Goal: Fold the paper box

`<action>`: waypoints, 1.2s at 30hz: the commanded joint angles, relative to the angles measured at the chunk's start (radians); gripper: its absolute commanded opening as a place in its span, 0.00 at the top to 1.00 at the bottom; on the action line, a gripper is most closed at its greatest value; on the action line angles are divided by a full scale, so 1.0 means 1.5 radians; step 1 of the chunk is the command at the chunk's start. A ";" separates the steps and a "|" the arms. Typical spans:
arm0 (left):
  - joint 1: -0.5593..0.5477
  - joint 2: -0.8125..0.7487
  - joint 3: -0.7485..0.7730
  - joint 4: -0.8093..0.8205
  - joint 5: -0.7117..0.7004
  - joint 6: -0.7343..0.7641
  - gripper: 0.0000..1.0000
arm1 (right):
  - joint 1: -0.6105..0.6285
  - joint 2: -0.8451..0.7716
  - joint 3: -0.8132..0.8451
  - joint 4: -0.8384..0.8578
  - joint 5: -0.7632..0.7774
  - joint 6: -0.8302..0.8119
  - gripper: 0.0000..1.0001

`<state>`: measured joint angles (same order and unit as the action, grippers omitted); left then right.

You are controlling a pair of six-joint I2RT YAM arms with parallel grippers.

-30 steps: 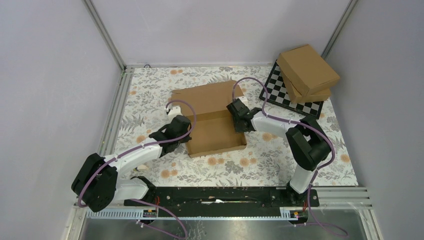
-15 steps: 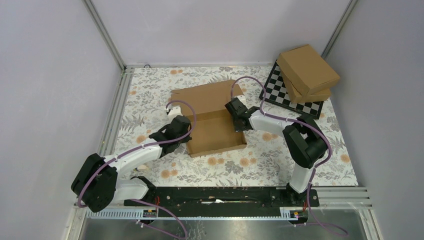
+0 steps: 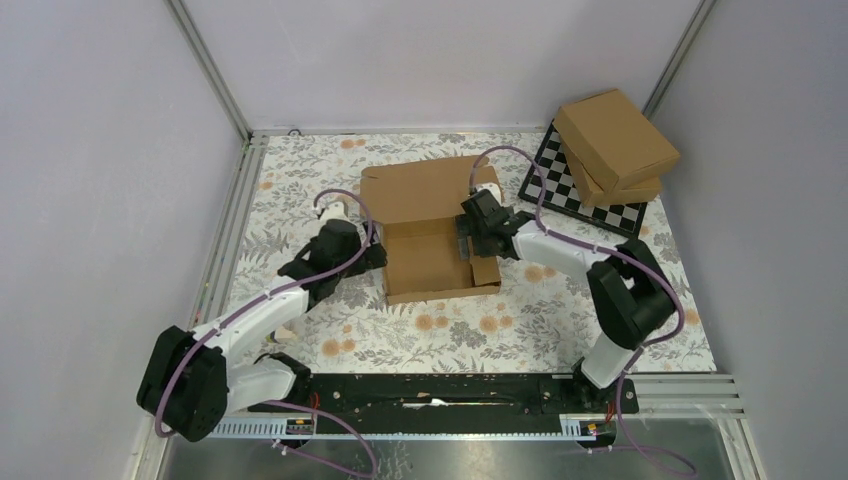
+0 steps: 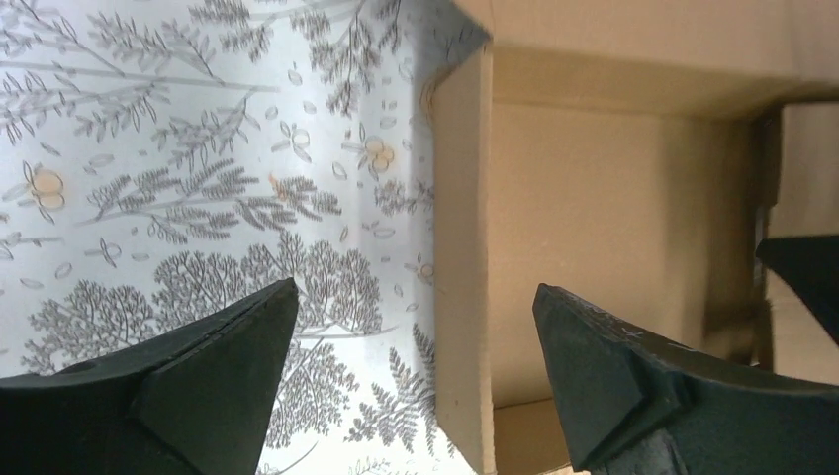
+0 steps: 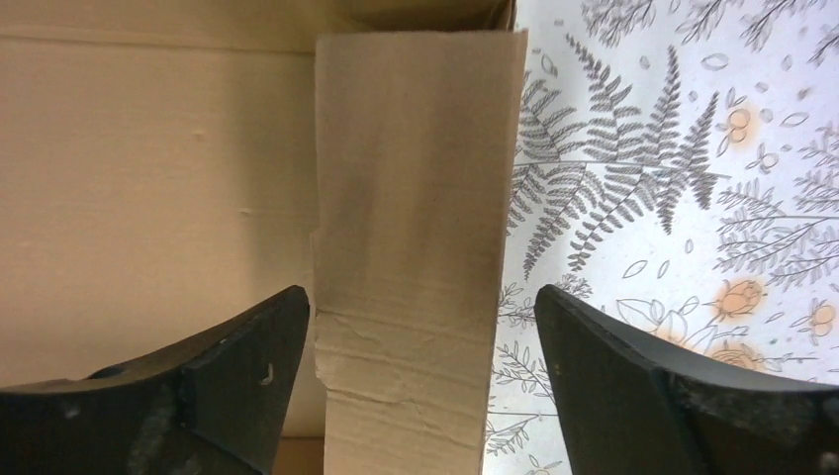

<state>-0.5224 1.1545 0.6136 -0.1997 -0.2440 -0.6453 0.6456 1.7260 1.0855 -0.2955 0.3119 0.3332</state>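
**A:** Where's the paper box (image 3: pixel 432 262)?

**B:** Mid-table on the floral table cover (image 3: pixel 300 180). The tray is half-formed, and the lid panel (image 3: pixel 415 190) lies open toward 12 o'clock.

**A:** And the sides?

**B:** The left wall (image 4: pixel 463 247), at 9 o'clock, stands upright. The right side flap (image 5: pixel 416 198), at 3 o'clock, is raised and creased, and I'd say it isn't tucked in.

**A:** The pincers?

**B:** The left gripper (image 4: pixel 414 292) is spread wide astride the left wall, gripping nothing. The right gripper (image 5: pixel 420 297) is also wide, with the flap between its jaws but not pinched.

**A:** So which step is this?

**B:** Setting the side walls, I'd judge, and the lid isn't closed yet. The next move calls for drawing both open grippers away from the tray.

**A:** Anything nearby?

**B:** Two finished cardboard boxes (image 3: pixel 615 145) are stacked on a checkerboard (image 3: pixel 560 195) at 2 o'clock, well apart.
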 commanded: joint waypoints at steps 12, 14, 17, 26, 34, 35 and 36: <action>0.200 0.184 0.218 0.110 0.248 -0.025 0.01 | -0.195 -0.047 0.129 0.031 -0.280 0.050 0.00; 0.225 0.221 0.245 0.104 0.260 -0.028 0.01 | -0.213 -0.005 0.176 0.015 -0.293 0.051 0.00; 0.264 0.270 0.264 0.127 0.302 -0.040 0.02 | -0.248 0.063 0.247 -0.008 -0.341 0.056 0.00; 0.310 0.431 0.312 0.225 0.440 -0.075 0.19 | -0.306 0.199 0.341 -0.037 -0.452 0.063 0.00; 0.303 0.397 0.231 0.332 0.453 -0.118 0.16 | -0.317 -0.014 0.137 0.038 -0.342 0.081 0.00; 0.300 0.368 0.208 0.332 0.433 -0.114 0.15 | -0.320 -0.046 0.102 0.059 -0.340 0.096 0.01; 0.295 0.334 0.189 0.321 0.413 -0.104 0.13 | -0.322 -0.078 0.058 0.087 -0.336 0.110 0.00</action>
<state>-0.0643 1.8233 0.9871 0.1787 0.4042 -0.7948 0.1749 1.8198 1.3098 -0.2844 -0.2405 0.4374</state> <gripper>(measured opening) 0.842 0.993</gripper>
